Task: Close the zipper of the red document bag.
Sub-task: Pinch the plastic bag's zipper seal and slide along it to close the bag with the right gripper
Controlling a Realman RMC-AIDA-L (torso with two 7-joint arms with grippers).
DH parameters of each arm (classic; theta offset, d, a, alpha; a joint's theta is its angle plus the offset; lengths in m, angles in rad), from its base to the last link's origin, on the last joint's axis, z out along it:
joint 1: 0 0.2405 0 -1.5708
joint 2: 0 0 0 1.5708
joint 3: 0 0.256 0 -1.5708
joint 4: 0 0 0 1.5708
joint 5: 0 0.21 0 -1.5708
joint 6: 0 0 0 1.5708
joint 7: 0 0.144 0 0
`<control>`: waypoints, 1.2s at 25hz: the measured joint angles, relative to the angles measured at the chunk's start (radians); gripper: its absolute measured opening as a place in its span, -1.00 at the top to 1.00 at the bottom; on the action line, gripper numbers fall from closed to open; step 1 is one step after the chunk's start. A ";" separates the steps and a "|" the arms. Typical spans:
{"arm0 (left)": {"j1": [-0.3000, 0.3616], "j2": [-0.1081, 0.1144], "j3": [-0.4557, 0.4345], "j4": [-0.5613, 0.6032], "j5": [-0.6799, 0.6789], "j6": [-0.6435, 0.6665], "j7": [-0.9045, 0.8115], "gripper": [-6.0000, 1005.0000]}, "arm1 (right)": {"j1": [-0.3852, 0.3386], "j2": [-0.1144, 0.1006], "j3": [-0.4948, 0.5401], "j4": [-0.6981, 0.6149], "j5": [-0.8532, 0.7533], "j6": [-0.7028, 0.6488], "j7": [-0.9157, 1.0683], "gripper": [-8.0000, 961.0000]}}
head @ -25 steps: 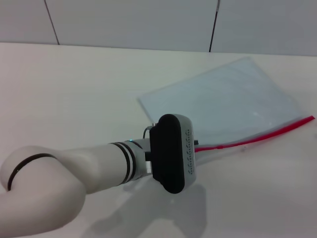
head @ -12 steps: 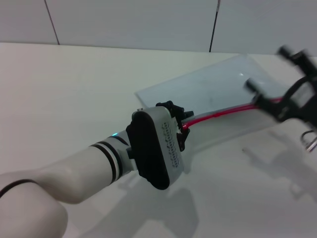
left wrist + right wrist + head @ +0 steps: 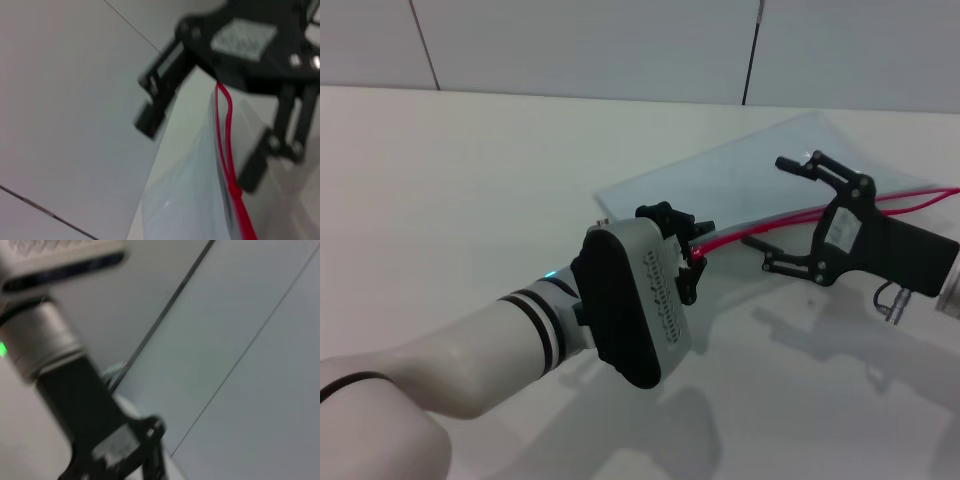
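- Toward two o'clock on the white table (image 3: 450,180), in the head view, lies the document bag (image 3: 760,170): a flat, translucent, pale blue-grey pouch, thin and glossy. I judge it light, limp and slippery, apt to slide or buckle if pulled without a hold.
- Along its near long edge runs the zipper (image 3: 760,228), a thin bright red strip. It shows as two red lines parting toward three o'clock, so the mouth looks open there. The slider is too small to pick out.
- At the zipper's nine o'clock end sits the left gripper (image 3: 688,252), its black fingers pinched on the red strip and lifting that corner a little off the table. The left wrist view shows the red lines (image 3: 227,145) running away from it.
- At three o'clock from it hangs the right gripper (image 3: 790,215), fingers spread wide and holding nothing, straddling the red strip without a grip that I can see.
- Best hold, in my judgement: anchor the strip's end firmly, then pinch only the small slider and draw it straight along the edge, since the soft plastic will bunch under any sideways pull.
- Beyond the table stands a pale panelled wall (image 3: 620,45) with dark seams.
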 joint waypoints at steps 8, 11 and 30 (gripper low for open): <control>0.022 0.011 0.001 0.033 0.000 -0.001 0.000 0.89 | 0.014 0.002 -0.047 -0.039 -0.034 -0.056 -0.002 -0.82; 0.022 0.012 0.001 0.034 0.000 -0.001 0.000 0.89 | 0.015 0.002 -0.048 -0.040 -0.035 -0.057 -0.002 -0.75; 0.023 0.024 0.009 0.047 -0.002 -0.003 -0.004 0.90 | 0.028 0.008 -0.117 -0.056 -0.043 -0.106 -0.003 0.21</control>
